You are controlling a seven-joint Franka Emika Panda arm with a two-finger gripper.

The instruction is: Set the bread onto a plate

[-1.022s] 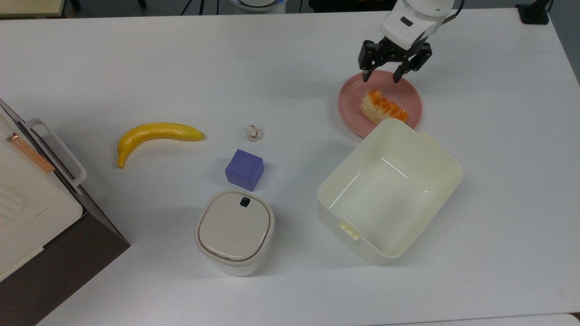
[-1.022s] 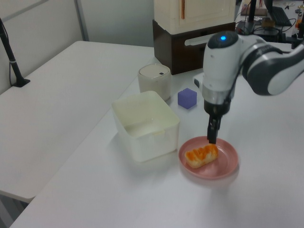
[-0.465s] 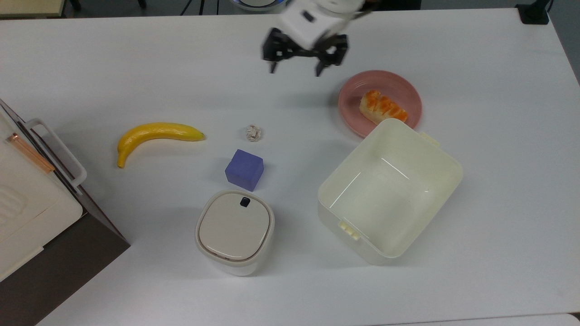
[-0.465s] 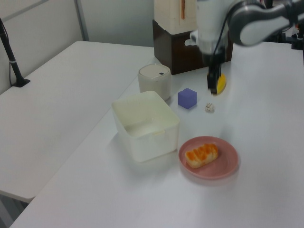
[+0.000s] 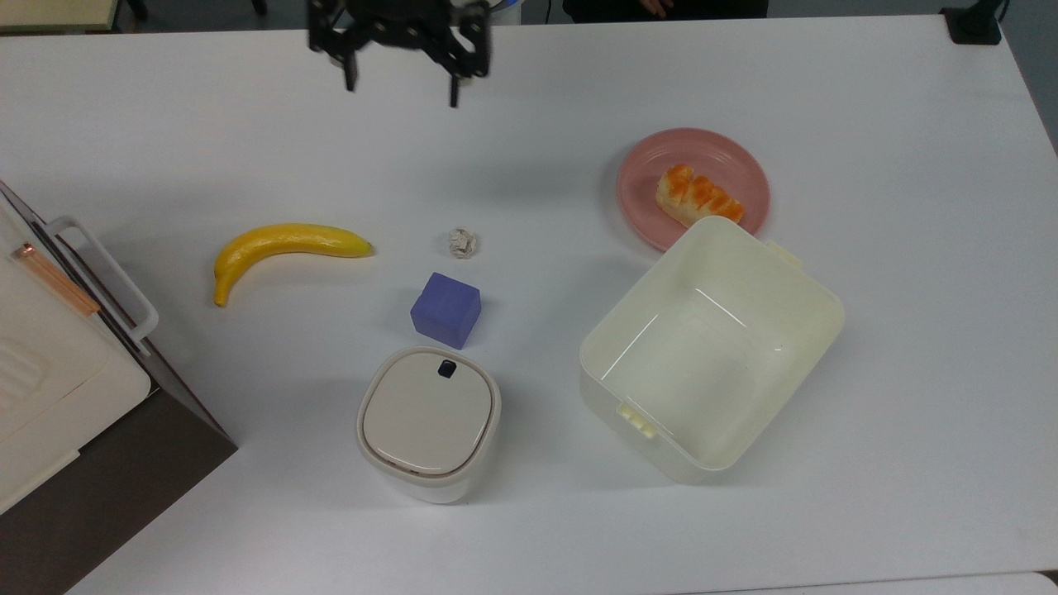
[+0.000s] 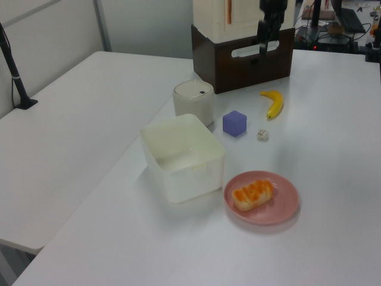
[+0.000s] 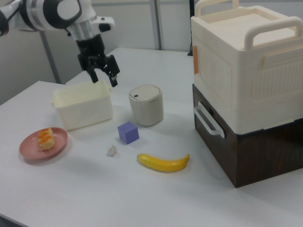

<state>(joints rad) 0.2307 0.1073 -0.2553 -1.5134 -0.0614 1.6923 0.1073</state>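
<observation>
The table (image 5: 909, 347) carried it all. The tub (image 5: 711, 347) sat near the top view's right, its far corner touching the plate (image 5: 661, 165). On that plate, toward the table's far right corner in the top view, lay the bread (image 5: 698, 196). The gripper (image 5: 401, 92) hung over the far edge, well apart from the bread, fingers (image 5: 454, 92) spread wide and empty.

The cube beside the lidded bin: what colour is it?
Purple-blue; the cube shows best in the top view.
</observation>
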